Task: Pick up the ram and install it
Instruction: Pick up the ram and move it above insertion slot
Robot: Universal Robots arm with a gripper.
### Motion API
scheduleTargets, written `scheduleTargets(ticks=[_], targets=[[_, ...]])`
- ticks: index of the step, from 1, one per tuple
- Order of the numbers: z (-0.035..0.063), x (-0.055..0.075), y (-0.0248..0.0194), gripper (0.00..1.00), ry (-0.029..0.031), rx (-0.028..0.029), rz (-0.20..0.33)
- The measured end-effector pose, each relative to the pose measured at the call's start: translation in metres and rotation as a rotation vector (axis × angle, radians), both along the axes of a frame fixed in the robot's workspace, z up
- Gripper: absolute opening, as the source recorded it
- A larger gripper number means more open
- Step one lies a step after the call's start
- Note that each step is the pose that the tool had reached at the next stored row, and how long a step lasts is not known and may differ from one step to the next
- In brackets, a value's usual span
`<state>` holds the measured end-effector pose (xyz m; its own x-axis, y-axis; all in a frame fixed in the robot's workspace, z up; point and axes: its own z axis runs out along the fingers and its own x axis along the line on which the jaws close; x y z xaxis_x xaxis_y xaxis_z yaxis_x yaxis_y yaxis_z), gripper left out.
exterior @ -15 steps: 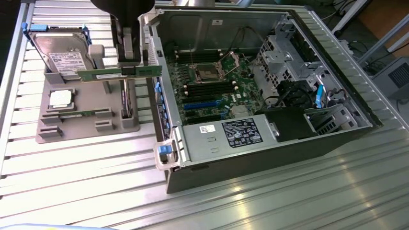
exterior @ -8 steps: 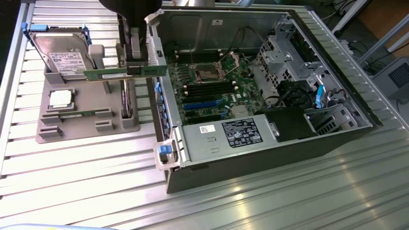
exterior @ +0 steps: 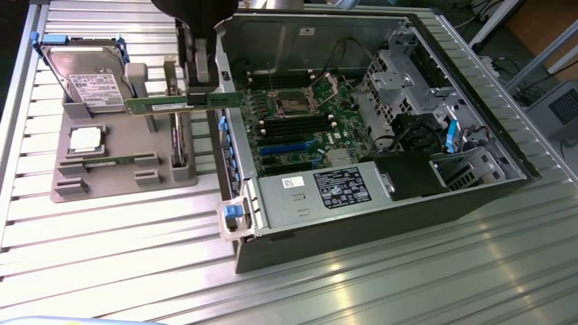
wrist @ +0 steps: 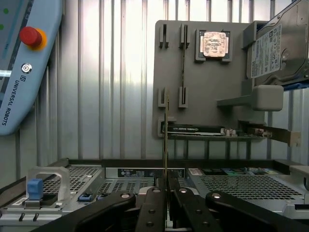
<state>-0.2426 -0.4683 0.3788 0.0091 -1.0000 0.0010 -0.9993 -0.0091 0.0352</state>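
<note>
My gripper [exterior: 203, 89] is shut on the ram [exterior: 181, 103], a long thin green stick held level in the air. In the exterior view the stick hangs over the right side of the grey parts holder [exterior: 122, 184] and reaches to the open computer case's wall [exterior: 226, 81]. In the wrist view the ram [wrist: 166, 135] shows edge-on as a thin line rising from between my closed fingers [wrist: 153, 203]. The motherboard's dark memory slots [exterior: 291, 126] lie inside the case, toward the exterior view's right of the stick.
On the holder sit a hard drive [exterior: 86, 76], a square silver processor [exterior: 84, 139], a second green stick [exterior: 118, 162] and a dark expansion card [wrist: 203, 130]. A power supply [exterior: 316, 193] fills the case's near end. A teach pendant [wrist: 24, 58] lies on the ribbed metal table.
</note>
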Motion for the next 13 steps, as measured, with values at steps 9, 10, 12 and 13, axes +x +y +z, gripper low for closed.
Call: scheduleTargets(ticks=[9,10,12,13], targets=[[0.0000,0.010,0.0000,0.13,0.0000,-0.0021,0.000],[0.0000,0.010,0.0000,0.13,0.0000,-0.0021,0.000],[0.0000,0.012,0.0000,0.13,0.0000,-0.0026,0.000],[0.0000,0.013,0.0000,0.13,0.0001,-0.0028,0.000]])
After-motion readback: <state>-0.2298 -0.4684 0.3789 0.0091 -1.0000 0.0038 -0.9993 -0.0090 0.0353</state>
